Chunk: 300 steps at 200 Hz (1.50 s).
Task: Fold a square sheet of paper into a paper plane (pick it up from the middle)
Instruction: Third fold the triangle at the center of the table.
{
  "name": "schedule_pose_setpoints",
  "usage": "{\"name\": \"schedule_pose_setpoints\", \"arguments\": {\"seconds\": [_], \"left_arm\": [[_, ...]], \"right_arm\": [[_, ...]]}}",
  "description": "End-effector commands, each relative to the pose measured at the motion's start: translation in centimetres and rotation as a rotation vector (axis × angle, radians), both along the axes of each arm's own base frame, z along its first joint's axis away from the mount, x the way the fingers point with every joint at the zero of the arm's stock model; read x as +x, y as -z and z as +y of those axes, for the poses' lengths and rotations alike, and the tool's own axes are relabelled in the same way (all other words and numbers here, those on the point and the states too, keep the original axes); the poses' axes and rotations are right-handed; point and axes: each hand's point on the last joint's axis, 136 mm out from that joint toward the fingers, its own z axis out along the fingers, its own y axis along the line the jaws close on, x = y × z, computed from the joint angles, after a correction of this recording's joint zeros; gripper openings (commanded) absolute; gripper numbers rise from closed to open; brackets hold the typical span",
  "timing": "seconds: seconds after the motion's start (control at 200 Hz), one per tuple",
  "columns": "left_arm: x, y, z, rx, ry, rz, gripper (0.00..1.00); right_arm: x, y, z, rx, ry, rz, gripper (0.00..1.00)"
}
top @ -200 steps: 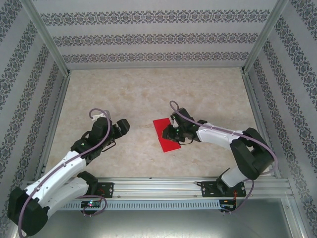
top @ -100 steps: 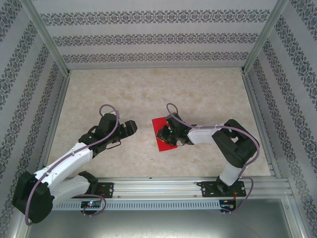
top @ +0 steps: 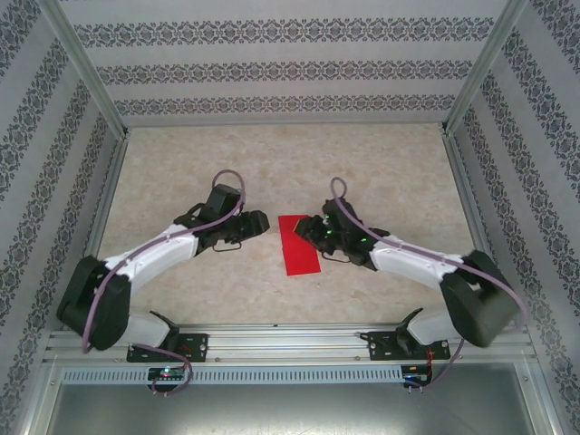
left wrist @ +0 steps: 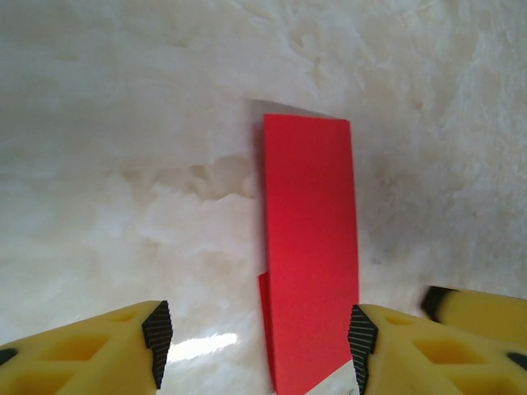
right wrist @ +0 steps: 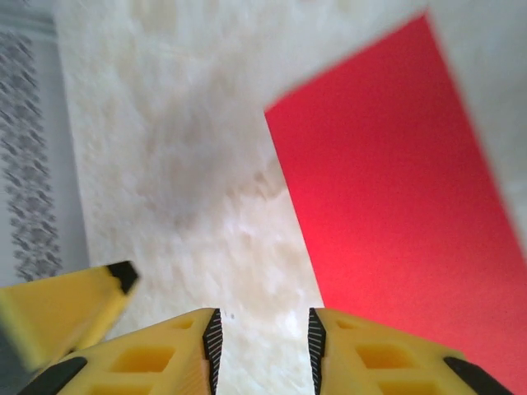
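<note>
Two layers of red now lie where an equally narrow sheet lay a second ago.

Top external view: the square sheet of paper (top: 299,245) lies flat on the table (top: 272,163) as a narrow rectangle, midway between the two arms. One second ago it looked about as narrow but more tilted, with the right gripper (top: 304,227) over its right part. Half a second ago that gripper sat squarely on top of it. The right gripper is now raised, with its tip still over the sheet's far right part. The left gripper (top: 260,221) has come in from well apart and now hangs near the sheet's left edge. Judgement: the first half-fold is done and the paper is released. No nose corners are turned in yet, so the plane is at an early stage.

Left wrist view: the strip (left wrist: 309,247) runs away from the camera between the fingers, flat on the table. A sliver of the under layer shows at its near left edge, which supports the doubled reading. The left gripper (left wrist: 258,337) is spread wide and holds nothing. Its right pad is at the strip's edge; I cannot tell if it touches.

Right wrist view: the paper (right wrist: 395,189) lies to the right of the fingers, clear of them. The right gripper (right wrist: 263,341) shows a narrow gap with bare table in it and nothing is gripped.
</note>
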Motion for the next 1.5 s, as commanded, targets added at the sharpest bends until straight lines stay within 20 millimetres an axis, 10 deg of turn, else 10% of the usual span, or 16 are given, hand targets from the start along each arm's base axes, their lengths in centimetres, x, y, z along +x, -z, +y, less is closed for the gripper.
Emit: {"name": "schedule_pose_setpoints", "arguments": {"seconds": [0.0,0.29,1.494], "left_arm": [[1.3,-0.4,-3.0,-0.062,0.078,0.026,0.55],[3.7,2.3,-8.1,-0.042,0.175,0.097,0.39],[2.3,11.1,-6.8,0.078,0.165,0.251,0.34]], "right_arm": [[-1.8,4.4,-4.9,-0.124,0.033,0.094,0.38],[-2.1,4.7,-5.6,-0.073,-0.02,0.107,0.41],[-2.4,6.8,-1.9,-0.087,-0.176,0.184,0.49]]}}
